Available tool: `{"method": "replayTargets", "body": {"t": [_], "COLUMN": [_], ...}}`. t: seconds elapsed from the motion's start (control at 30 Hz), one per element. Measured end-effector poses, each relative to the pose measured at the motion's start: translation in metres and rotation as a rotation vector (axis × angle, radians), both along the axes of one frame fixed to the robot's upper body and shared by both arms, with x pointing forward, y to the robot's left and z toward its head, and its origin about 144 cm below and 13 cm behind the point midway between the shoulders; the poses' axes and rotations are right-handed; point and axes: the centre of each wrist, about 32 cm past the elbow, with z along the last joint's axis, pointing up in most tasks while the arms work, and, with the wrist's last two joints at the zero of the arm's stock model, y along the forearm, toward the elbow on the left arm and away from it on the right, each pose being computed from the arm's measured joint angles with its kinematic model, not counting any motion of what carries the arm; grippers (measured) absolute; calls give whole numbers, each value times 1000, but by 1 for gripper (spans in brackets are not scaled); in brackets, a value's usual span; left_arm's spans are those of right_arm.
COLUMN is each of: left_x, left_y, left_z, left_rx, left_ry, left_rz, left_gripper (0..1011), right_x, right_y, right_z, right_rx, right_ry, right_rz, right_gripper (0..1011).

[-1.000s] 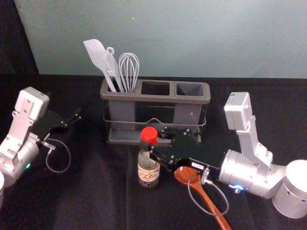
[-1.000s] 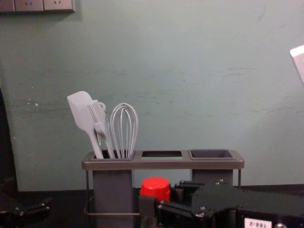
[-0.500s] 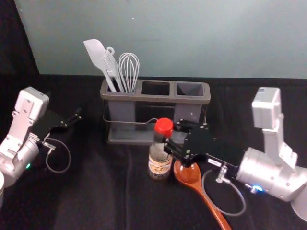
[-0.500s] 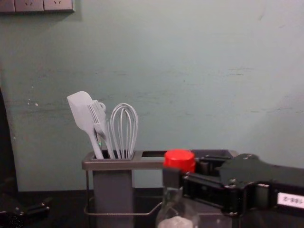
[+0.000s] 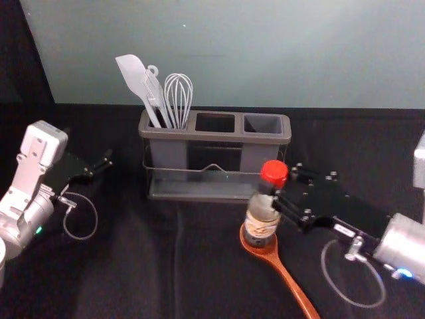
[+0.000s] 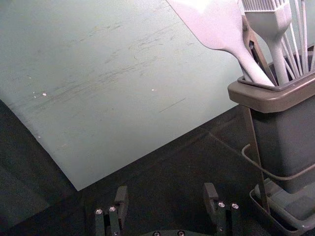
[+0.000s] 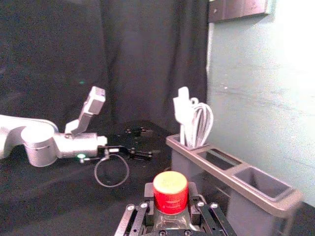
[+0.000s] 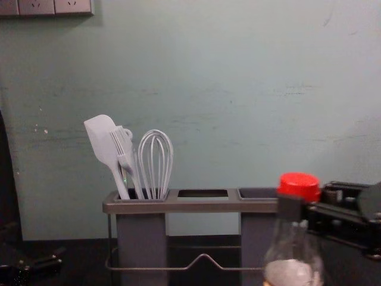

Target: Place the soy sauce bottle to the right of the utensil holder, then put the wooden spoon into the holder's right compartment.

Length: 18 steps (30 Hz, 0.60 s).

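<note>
My right gripper [image 5: 284, 189] is shut on the neck of the soy sauce bottle [image 5: 261, 218], just under its red cap; the right wrist view has the cap between the fingers of my right gripper [image 7: 170, 200]. In the head view the bottle overlaps the bowl of the wooden spoon [image 5: 289, 282], in front of the utensil holder [image 5: 218, 135]. The holder's right compartment [image 5: 263, 124] is empty. Parked at the left is my left gripper [image 5: 107, 163]; in the left wrist view the left gripper [image 6: 167, 201] has its fingers apart with nothing between.
A white spatula [image 5: 137, 79], a brush and a whisk [image 5: 178, 96] stand in the holder's left compartment. A pale wall [image 5: 252, 46] rises behind the black-covered table [image 5: 119, 266].
The right gripper has carried the bottle rightward across the front of the holder, and it shows higher in the chest view. The left arm, holder and spoon stay put.
</note>
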Motion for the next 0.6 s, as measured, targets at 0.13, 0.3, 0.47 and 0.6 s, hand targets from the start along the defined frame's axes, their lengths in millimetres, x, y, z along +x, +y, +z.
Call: {"method": "replayTargets", "body": {"t": [0.13,0.3,0.47,0.6], "left_x": [0,0,0,0], "left_y": [0,0,0,0], "left_z": [0,0,0,0], "left_rx": [0,0,0,0], "left_ry": [0,0,0,0], "left_rz": [0,0,0,0], "left_gripper": [1005,1005,1005,1005], "right_x": [-7,-13,-18,-22], "right_y": [-16,-36,-50,-59], "right_z": [1,3,4,5], "right_rx": [1,4,5,6], "right_ry": [-21,-41,-51,-58], "right_rz": [-50,-117,-162,-194], "right_gripper": [382,382,383,382]}}
